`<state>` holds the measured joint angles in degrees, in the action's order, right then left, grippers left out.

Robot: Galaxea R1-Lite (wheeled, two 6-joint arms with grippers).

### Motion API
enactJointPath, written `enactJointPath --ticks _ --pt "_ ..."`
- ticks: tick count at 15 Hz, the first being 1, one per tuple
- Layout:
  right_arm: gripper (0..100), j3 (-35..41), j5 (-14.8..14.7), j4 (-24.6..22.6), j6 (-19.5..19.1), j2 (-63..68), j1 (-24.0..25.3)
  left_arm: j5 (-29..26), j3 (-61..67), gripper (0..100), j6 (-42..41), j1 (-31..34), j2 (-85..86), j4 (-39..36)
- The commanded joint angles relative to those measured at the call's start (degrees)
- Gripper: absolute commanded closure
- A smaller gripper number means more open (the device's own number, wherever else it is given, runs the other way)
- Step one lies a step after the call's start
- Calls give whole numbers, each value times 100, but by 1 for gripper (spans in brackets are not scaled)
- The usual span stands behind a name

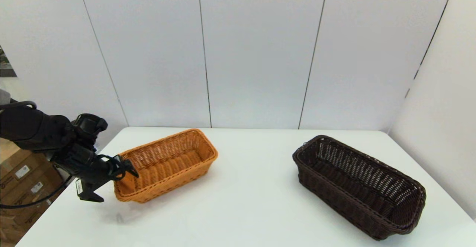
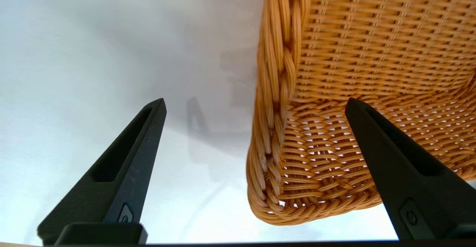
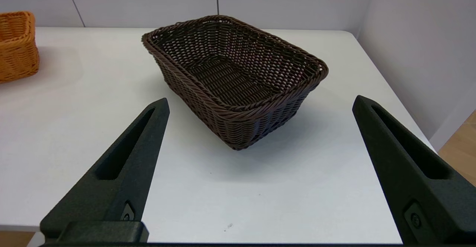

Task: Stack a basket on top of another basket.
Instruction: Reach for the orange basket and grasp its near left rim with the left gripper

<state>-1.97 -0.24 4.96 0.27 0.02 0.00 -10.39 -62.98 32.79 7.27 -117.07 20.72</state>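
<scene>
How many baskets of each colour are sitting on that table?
Orange-tan wicker basket: 1
Dark brown wicker basket: 1
Total: 2 baskets

no readable text, labels on boxes [image 1: 22, 180] too small

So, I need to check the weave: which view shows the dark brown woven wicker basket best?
The right wrist view: the dark brown woven wicker basket sits whole and central. The head view shows it whole but farther off; the left wrist view misses it.
</scene>
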Motion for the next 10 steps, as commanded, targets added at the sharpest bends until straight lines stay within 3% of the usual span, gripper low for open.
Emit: enactJointPath --ticks 1,10 --pt "0 4 -2 5 0 -2 0 -183 5 100 -54 64 -36 11" --pt "0 -5 -2 5 0 -2 0 -271 13 100 -142 64 -115 2"
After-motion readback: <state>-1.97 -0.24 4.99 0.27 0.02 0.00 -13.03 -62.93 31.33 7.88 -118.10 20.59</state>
